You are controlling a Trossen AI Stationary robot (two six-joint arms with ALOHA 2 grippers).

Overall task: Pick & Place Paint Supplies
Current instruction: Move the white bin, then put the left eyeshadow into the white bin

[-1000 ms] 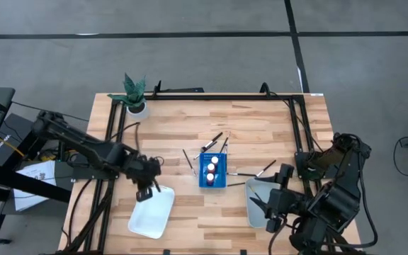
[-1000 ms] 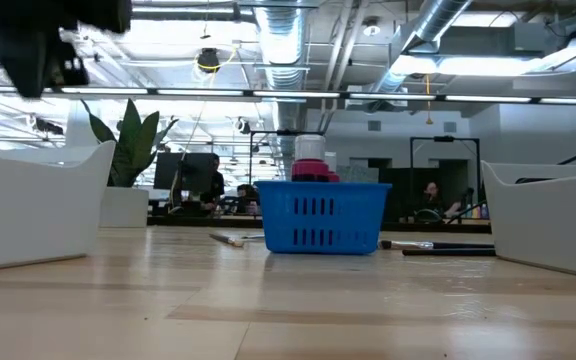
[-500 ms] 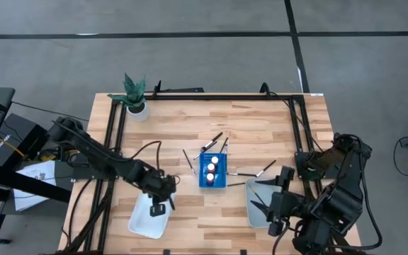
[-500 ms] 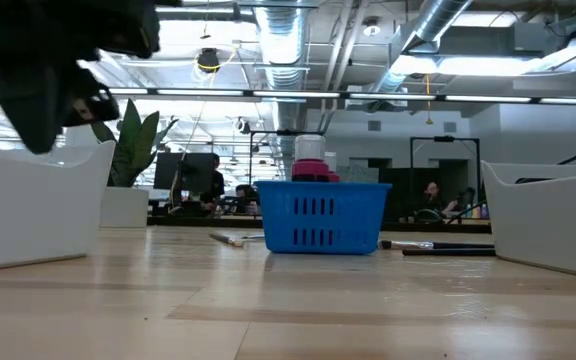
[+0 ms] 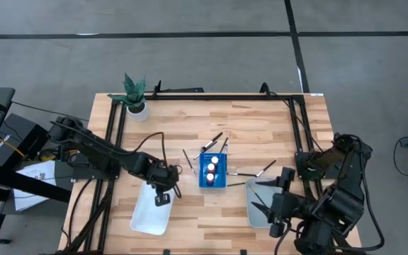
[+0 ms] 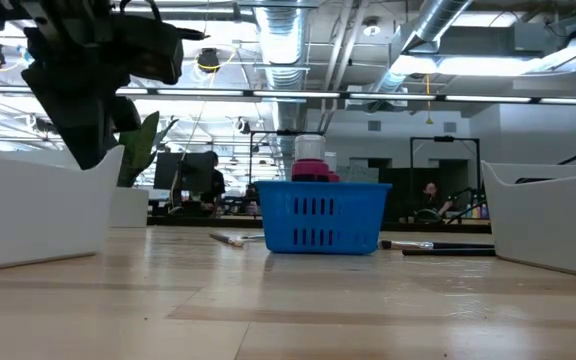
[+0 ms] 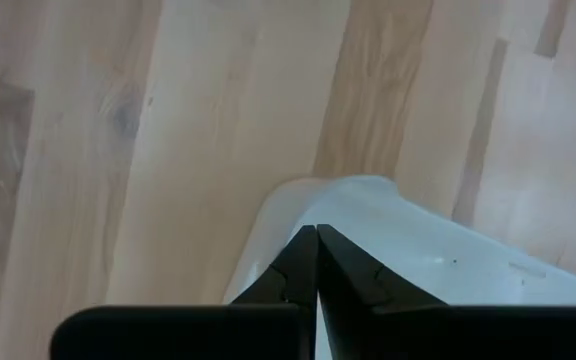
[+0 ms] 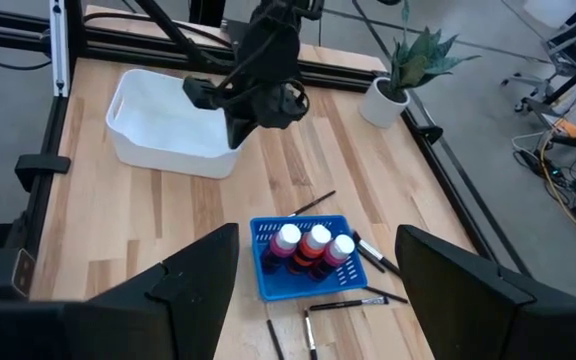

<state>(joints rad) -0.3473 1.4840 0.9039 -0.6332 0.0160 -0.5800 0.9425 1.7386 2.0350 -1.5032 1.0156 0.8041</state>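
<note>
High view: three red paint bottles (image 5: 212, 168) stand in the blue rack (image 5: 212, 183), thin brushes (image 5: 213, 139) scattered round it. Left gripper (image 5: 163, 200) hovers over the white tray's (image 5: 144, 218) rim, fingers pressed together, holding nothing. Right gripper (image 5: 263, 207), fingers spread, waits over the grey tray (image 5: 255, 190); next I'd expect a reach toward a brush.

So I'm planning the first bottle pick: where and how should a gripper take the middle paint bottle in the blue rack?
Grip the white cap of the middle paint bottle from straight above. All three stand upright in a tight row inside the blue rack, so the rack walls and its neighbours hide the body; only the cap stands clear. Probably close the fingers across the row, not along it.
</note>
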